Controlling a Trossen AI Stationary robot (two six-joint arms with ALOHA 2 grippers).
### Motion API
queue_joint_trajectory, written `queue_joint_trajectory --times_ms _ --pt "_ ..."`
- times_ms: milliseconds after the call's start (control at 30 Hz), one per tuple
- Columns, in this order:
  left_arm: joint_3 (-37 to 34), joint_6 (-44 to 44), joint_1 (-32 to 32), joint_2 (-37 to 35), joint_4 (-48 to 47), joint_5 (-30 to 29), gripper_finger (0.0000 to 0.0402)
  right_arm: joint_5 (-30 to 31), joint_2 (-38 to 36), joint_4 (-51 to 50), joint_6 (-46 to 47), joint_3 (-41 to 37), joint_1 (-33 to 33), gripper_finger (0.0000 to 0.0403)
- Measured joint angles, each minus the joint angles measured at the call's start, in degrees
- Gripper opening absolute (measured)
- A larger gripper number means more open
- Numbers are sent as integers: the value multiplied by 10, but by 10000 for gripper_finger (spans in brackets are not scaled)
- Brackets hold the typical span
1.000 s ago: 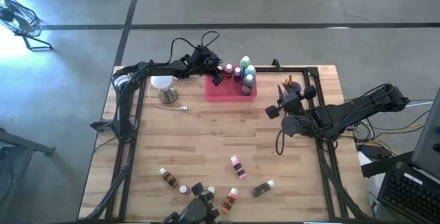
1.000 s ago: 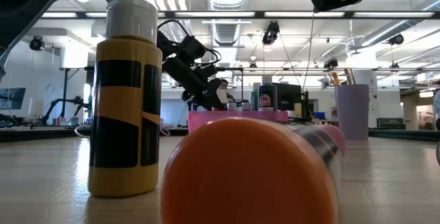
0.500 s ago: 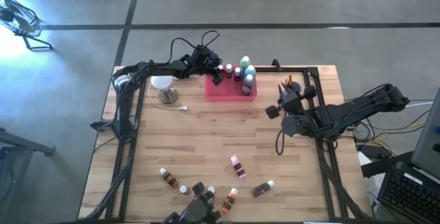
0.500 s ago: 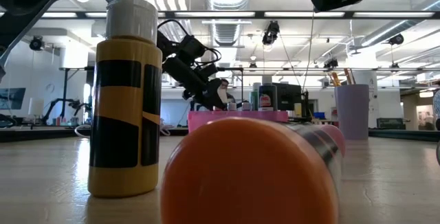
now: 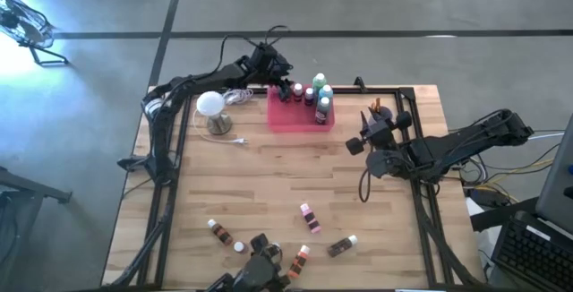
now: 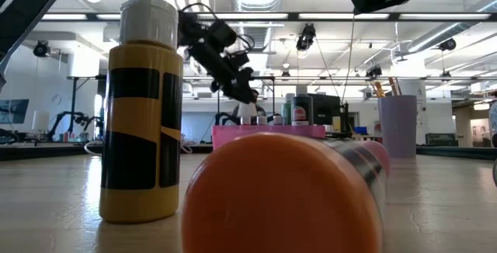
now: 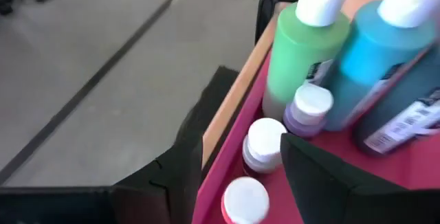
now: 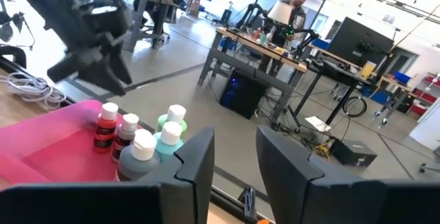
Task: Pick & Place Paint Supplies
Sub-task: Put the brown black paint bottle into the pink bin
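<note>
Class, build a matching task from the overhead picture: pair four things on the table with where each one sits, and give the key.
Things:
1. pink tray
2. white globe lamp
3. left gripper
4. brown bottle

Places:
A. lying near the table's front edge
B. above the tray's left end
C. at the back edge, holding upright bottles
D. left of the tray, cord beside it

Pairs: 1-C, 2-D, 3-B, 4-A
</note>
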Motion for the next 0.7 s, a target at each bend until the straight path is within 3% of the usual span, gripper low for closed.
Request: queue_joint_trajectory --times_ms 300,700 --pt "133 6 -25 -19 -295 2 200 0 0 0 0 0 0 130" --pt "99 -48 -162 -121 -431 0 200 -23 0 1 2 0 0 155"
